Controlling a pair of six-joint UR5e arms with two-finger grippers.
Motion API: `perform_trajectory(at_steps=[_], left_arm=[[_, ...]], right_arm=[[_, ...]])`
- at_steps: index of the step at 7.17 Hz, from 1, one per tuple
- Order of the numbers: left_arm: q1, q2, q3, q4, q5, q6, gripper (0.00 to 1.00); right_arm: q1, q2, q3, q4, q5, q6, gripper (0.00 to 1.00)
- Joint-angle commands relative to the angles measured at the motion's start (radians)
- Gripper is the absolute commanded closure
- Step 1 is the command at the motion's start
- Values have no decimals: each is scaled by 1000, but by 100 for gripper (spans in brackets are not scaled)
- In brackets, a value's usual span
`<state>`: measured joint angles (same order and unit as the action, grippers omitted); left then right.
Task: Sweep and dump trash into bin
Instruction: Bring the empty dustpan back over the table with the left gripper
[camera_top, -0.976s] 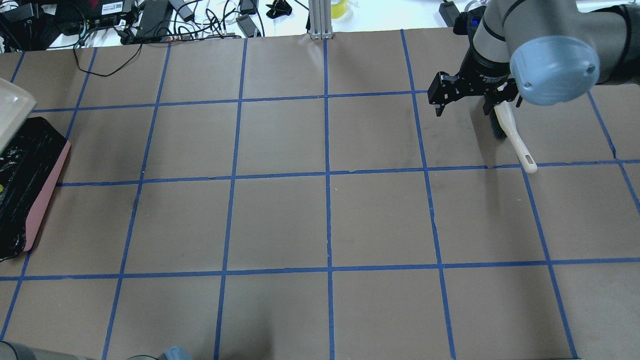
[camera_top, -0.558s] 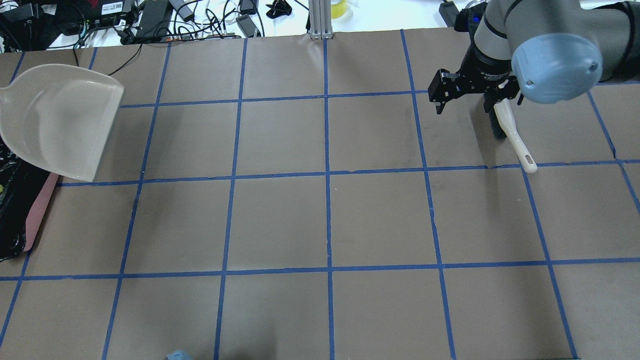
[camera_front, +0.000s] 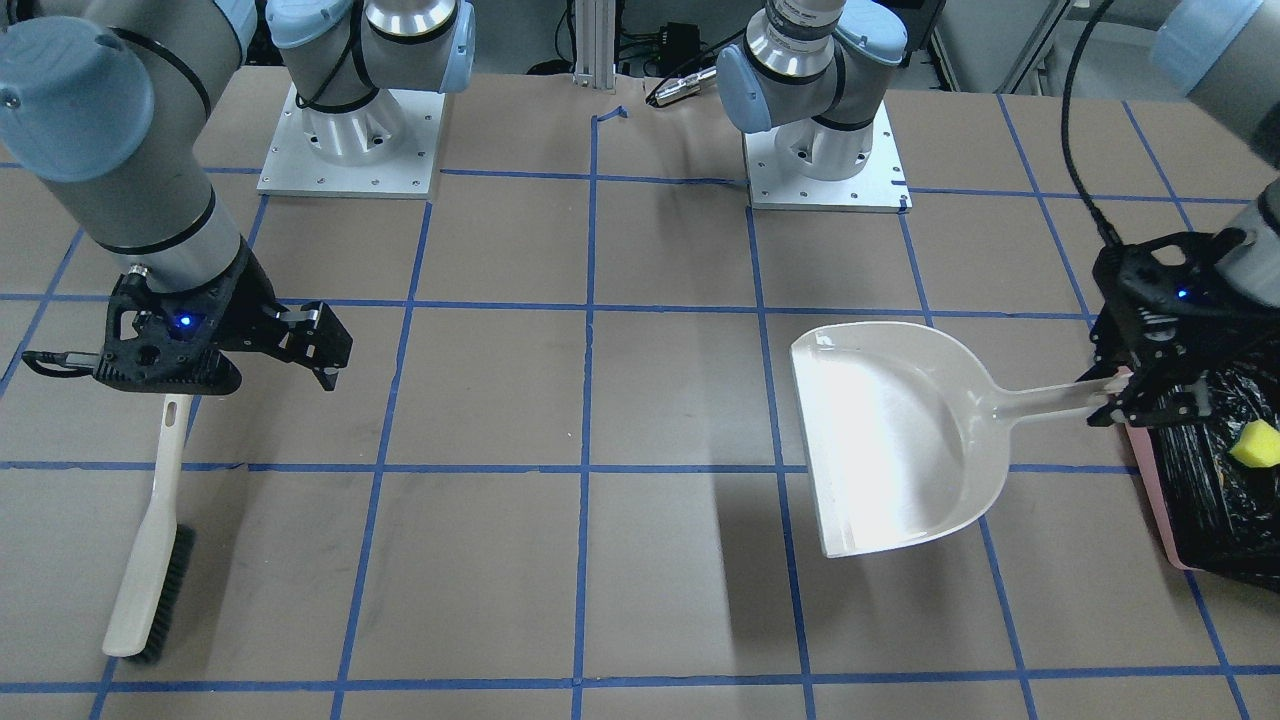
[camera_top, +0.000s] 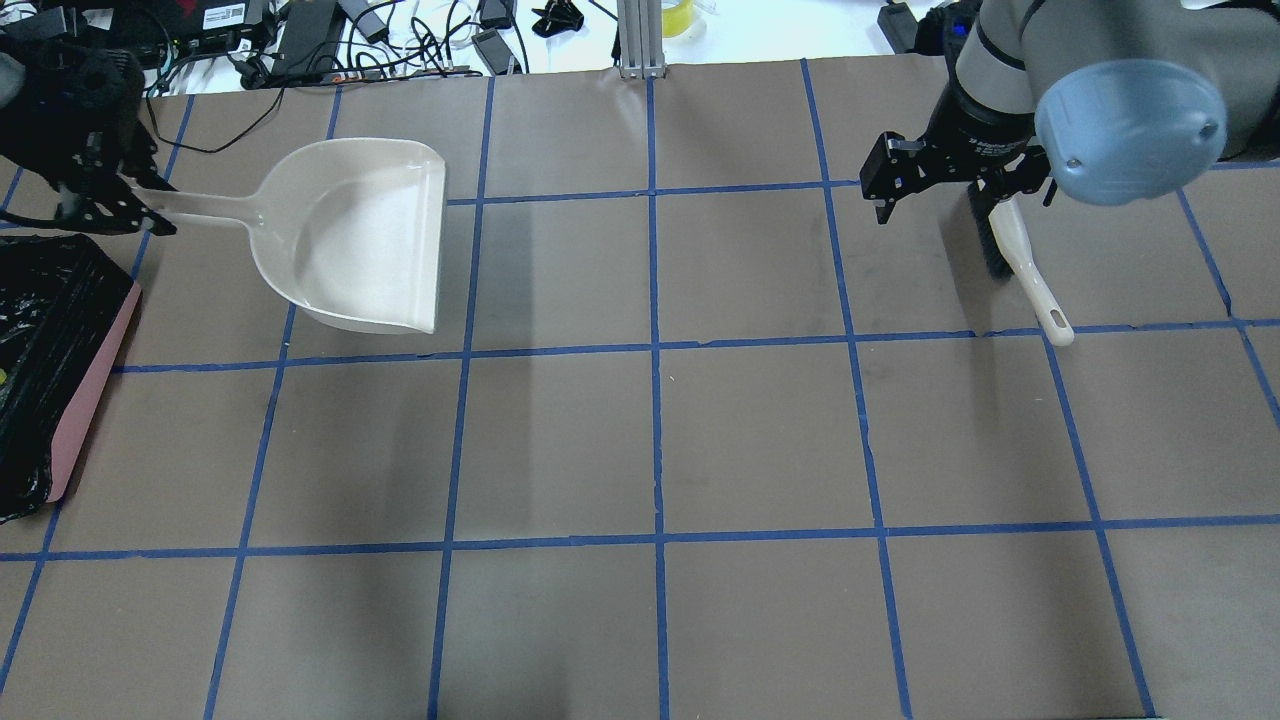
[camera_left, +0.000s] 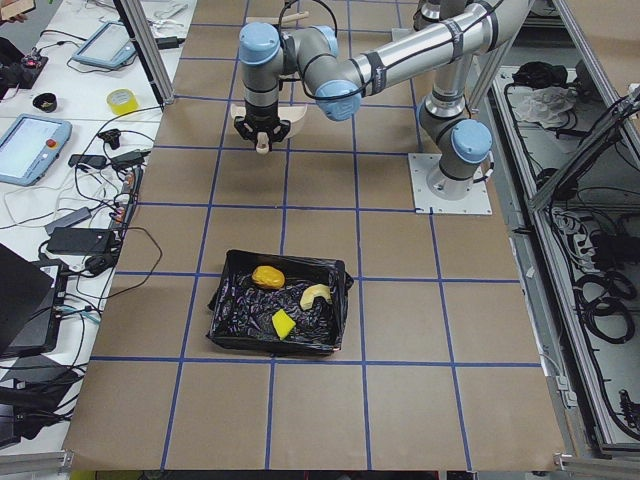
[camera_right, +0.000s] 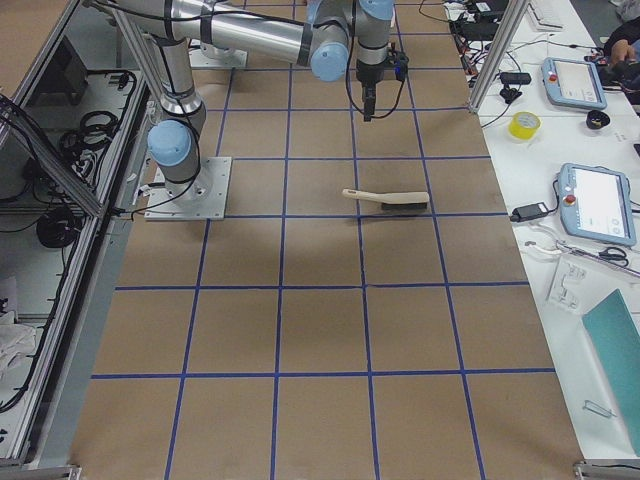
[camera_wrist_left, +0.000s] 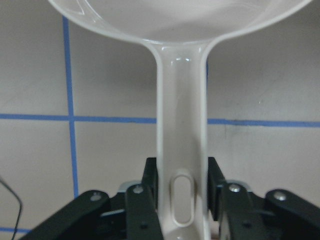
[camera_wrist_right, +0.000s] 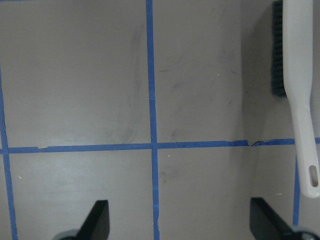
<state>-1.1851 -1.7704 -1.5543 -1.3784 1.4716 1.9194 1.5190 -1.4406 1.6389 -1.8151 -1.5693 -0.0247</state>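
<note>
Three trash pieces (camera_left: 284, 323) lie in the bin (camera_top: 88, 400) beside our left gripper (camera_wrist_left: 181, 175), clamped on the empty dustpan (camera_top: 360, 240); we'd likely park it next.

dustpan (camera_top: 350, 250) looked like smooth glossy plastic, counter (camera_top: 760, 440) was matt brown paper with blue tape lines, bin (camera_top: 88, 395) lined in crinkled glossy black plastic, brush (camera_front: 150, 535) handle smooth plastic
</note>
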Motion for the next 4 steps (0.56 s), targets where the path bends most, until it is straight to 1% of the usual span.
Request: perform_trajectory(at_steps=[1, 2, 3, 4], left_arm=[[-77, -101, -29, 94, 4, -100, 100], [-114, -150, -36, 128, 18, -124, 100], [-122, -187, -44, 142, 19, -134, 100], [-122, -199, -44, 168, 18, -129, 100]], right_arm=[[3, -117, -14, 153, 2, 8, 0], [3, -179, -25, 218, -1, 8, 0], [3, -210, -39, 253, -1, 8, 0], [3, -237, -68, 302, -1, 8, 0]])
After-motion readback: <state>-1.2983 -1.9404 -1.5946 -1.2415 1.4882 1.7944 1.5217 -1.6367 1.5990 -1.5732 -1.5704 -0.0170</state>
